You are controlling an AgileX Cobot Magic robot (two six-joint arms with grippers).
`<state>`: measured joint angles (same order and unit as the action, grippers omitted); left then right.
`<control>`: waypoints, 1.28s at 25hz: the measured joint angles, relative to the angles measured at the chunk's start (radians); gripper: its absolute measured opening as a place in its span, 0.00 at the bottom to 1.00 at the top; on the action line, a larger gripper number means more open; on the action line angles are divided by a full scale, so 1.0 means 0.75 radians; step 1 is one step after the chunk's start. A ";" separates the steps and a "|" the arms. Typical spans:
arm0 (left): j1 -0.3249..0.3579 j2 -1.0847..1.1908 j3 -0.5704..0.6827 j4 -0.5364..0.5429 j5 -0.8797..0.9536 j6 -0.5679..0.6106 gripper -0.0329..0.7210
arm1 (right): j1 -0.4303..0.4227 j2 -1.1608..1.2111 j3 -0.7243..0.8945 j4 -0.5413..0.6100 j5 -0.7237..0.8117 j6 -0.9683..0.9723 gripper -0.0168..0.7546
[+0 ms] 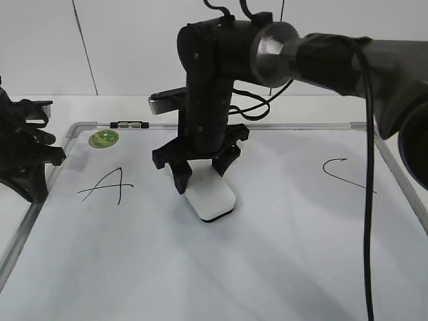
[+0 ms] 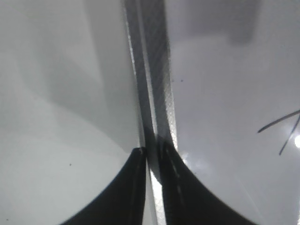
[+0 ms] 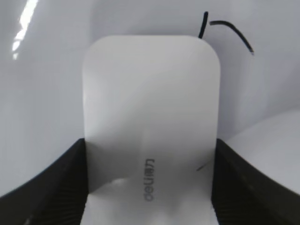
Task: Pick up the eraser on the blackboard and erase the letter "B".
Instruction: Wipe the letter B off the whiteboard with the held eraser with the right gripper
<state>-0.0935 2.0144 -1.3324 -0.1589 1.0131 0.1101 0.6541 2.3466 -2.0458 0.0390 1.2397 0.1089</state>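
Observation:
The white eraser [image 1: 210, 196] lies flat on the whiteboard [image 1: 267, 267] near its middle. My right gripper [image 1: 200, 177] reaches across and is shut on the eraser; in the right wrist view its black fingers [image 3: 150, 178] press both long sides of the eraser [image 3: 150, 108]. Short black strokes of the letter "B" [image 3: 232, 30] show just past the eraser's far right corner; the rest is hidden under it or gone. In the exterior view no "B" shows. My left gripper [image 1: 35, 190] is shut and empty above the board's left frame [image 2: 152, 93], fingertips together [image 2: 152, 152].
The slanted "A" [image 1: 107, 185] is left of the eraser, and part of it shows in the left wrist view [image 2: 281, 125]. The hooked "C" [image 1: 344, 172] is at the right. A round green magnet [image 1: 103, 138] sits at the board's far left corner.

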 joint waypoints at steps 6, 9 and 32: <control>0.000 0.000 0.000 0.000 -0.003 0.000 0.15 | -0.076 0.030 -0.018 0.087 0.018 0.045 0.71; 0.000 0.000 0.000 0.000 -0.005 0.000 0.15 | -0.129 0.046 -0.030 0.151 0.021 0.057 0.71; 0.000 0.000 0.000 0.004 0.004 0.000 0.16 | -0.247 0.054 -0.043 -0.007 -0.040 -0.012 0.71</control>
<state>-0.0935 2.0144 -1.3324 -0.1559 1.0161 0.1101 0.4688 2.3872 -2.0780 0.0338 1.2098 0.1001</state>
